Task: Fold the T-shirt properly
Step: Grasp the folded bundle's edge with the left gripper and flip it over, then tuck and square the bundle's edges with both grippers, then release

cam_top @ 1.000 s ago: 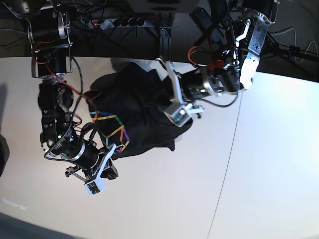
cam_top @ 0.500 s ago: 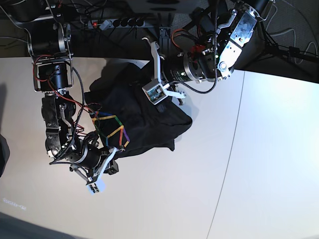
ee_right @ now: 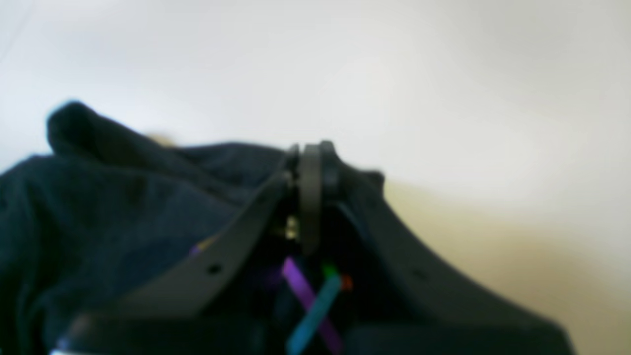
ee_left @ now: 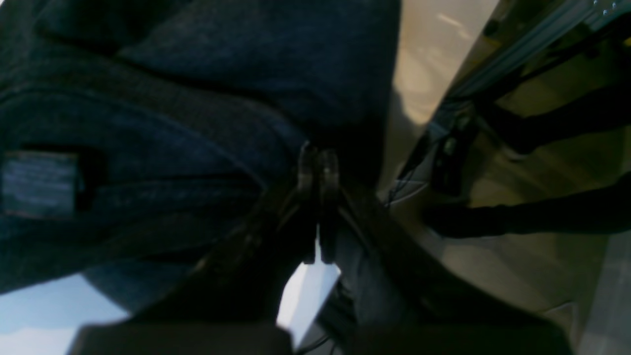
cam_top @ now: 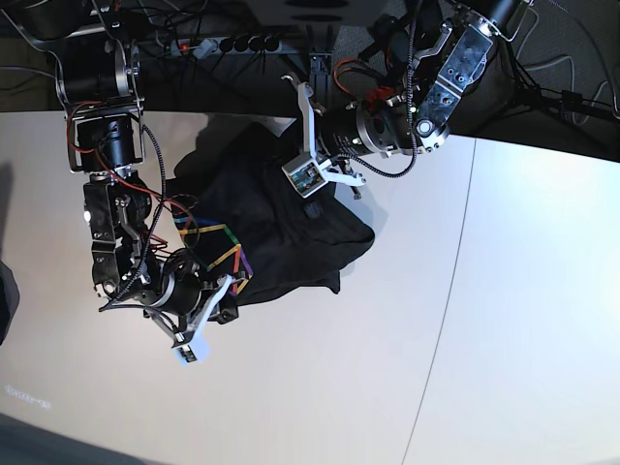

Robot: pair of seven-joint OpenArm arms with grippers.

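Black jersey sat bunched on the pale table (cam_top: 504, 320), pinched at two edges by your arms.

You had the T-shirt (cam_top: 281, 232) heaped near the table's far edge, its rainbow print (cam_top: 221, 254) showing at the near-left side. Your right gripper (ee_right: 310, 172) had its jaws together on the hem beside that print; your left gripper (ee_left: 318, 165) was likewise clamped on a fold of dark cloth at the far side of the heap. The risk, as I judged it, was that each pinch held more than one layer: had you pulled the arms apart, the shirt might have come up twisted rather than spread. A thin bite could also have slipped, dropping one corner. The far edge lay close to the cables (cam_top: 223, 44), so a wide lift there might have snagged.
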